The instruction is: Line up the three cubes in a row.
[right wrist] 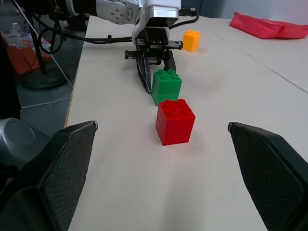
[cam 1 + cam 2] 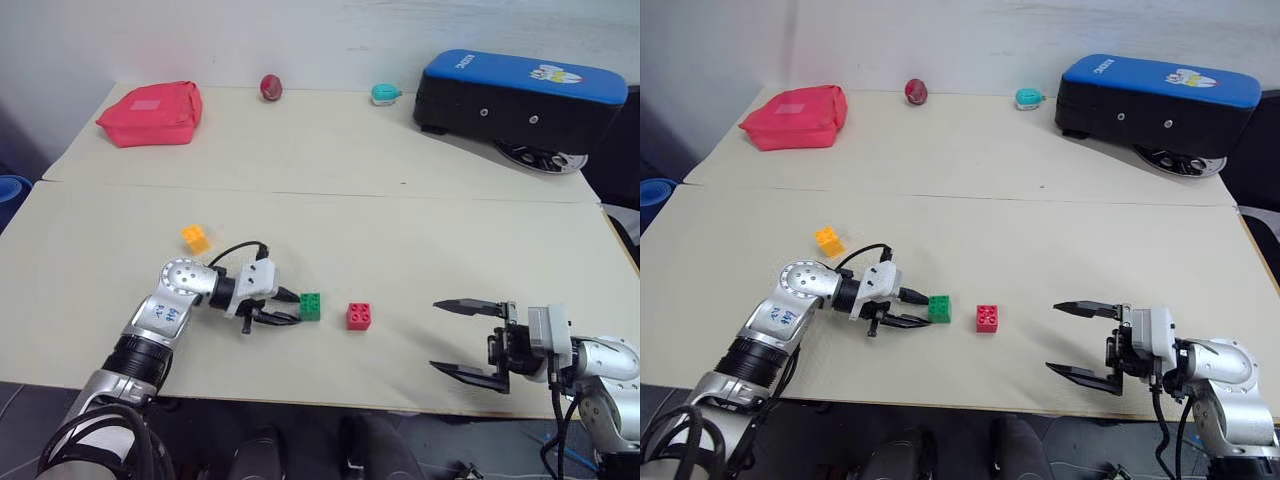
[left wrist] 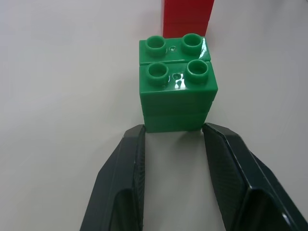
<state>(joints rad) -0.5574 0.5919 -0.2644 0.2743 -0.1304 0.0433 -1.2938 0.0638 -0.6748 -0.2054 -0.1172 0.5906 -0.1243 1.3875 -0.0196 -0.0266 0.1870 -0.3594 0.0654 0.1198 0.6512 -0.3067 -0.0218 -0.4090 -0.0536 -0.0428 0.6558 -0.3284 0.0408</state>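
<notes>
Right gripper (image 2: 468, 338): nearest, at about 4 o'clock on the table (image 2: 420, 250), jaws spread wide, holding nothing.
Left gripper (image 2: 290, 307): at 7 o'clock, black fingers (image 3: 120, 183) drawn in, tips clasping the green cube (image 2: 310, 306).
Red cube (image 2: 359, 316): just beside the green one, toward 3 o'clock, apart.
Orange-yellow cube (image 2: 196, 238): off at 10 o'clock from the green, well apart.
Far edge: red pouch (image 2: 152, 113) at 11 o'clock, dark red ball (image 2: 271, 87) and teal toy (image 2: 384, 94) near 12.
</notes>
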